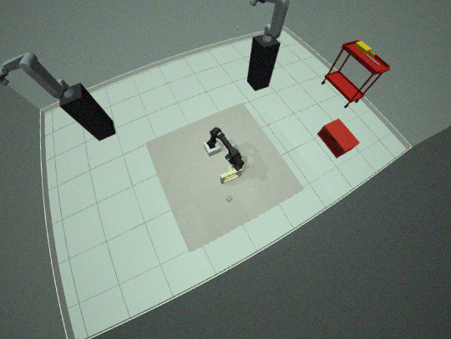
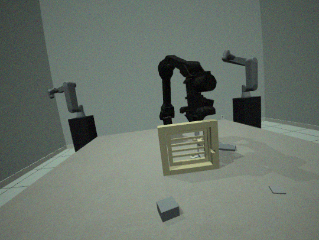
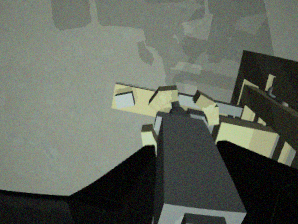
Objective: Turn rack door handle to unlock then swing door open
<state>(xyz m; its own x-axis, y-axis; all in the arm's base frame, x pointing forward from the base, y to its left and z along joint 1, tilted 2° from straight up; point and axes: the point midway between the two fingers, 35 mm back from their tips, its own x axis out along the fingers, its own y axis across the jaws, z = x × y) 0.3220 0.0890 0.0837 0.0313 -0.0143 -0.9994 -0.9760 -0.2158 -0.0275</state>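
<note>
The pale yellow rack frame (image 1: 223,179) (image 2: 164,151) stands upright on the table (image 1: 196,209) (image 2: 118,192). The slatted door (image 2: 189,161) sits in it, roughly in the frame's plane; a small gap cannot be ruled out. My gripper (image 2: 197,138) (image 3: 185,153) is behind the rack in the exterior view, near the door's right side, and is shut on the handle. The fingers have pale pieces close around their tips in the wrist view. The handle itself is mostly hidden, so its exact angle is hard to read.
A small grey block (image 1: 229,199) (image 2: 168,207) lies on the table on the rack's far side from the arm. A flat grey slab (image 2: 227,147) lies beside the rack on the arm's side. A thin flat piece (image 2: 277,190) lies to the right in the exterior view.
</note>
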